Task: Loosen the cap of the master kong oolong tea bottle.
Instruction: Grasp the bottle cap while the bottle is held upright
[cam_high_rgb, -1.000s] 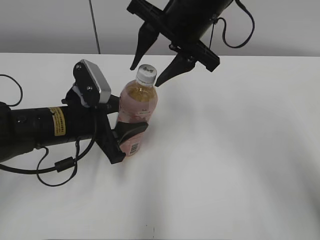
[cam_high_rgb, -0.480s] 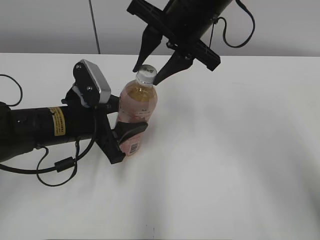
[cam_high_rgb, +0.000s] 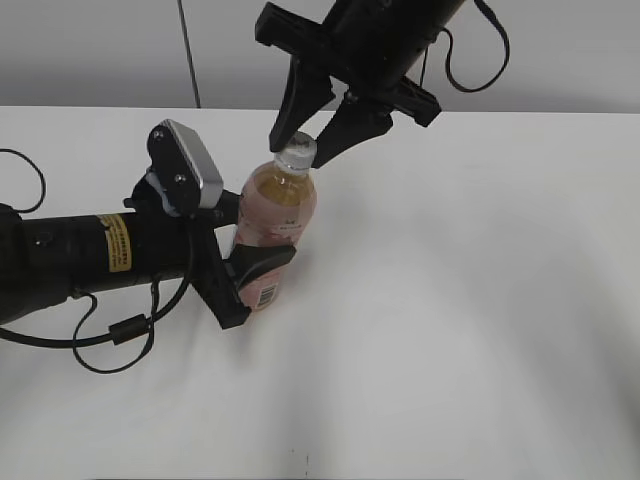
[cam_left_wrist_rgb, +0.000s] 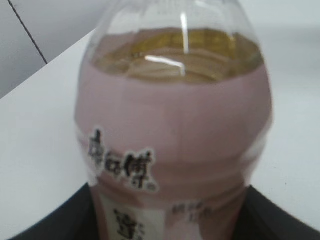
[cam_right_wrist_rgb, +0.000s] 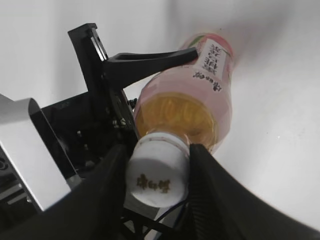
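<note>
The master kong oolong tea bottle (cam_high_rgb: 277, 212) is held tilted over the white table (cam_high_rgb: 460, 300), amber tea above a pale pink label. My left gripper (cam_high_rgb: 256, 246) comes in from the left and is shut on the bottle's lower body. In the left wrist view the bottle (cam_left_wrist_rgb: 175, 135) fills the frame, with a dark finger (cam_left_wrist_rgb: 45, 227) at each bottom corner. My right gripper (cam_high_rgb: 300, 147) reaches down from above. It is shut on the white cap (cam_high_rgb: 296, 154). In the right wrist view its fingers (cam_right_wrist_rgb: 107, 187) press both sides of the cap (cam_right_wrist_rgb: 157, 175).
My left arm (cam_high_rgb: 90, 255) lies low across the table's left side, with its silver camera housing (cam_high_rgb: 188, 166) beside the bottle and a black cable (cam_high_rgb: 115, 335) looping under it. A grey wall (cam_high_rgb: 100, 50) runs behind the table's far edge.
My right gripper's jaws have closed from a wide spread onto the cap, and the gripper has turned slightly. The left arm and the bottle have stayed still.
</note>
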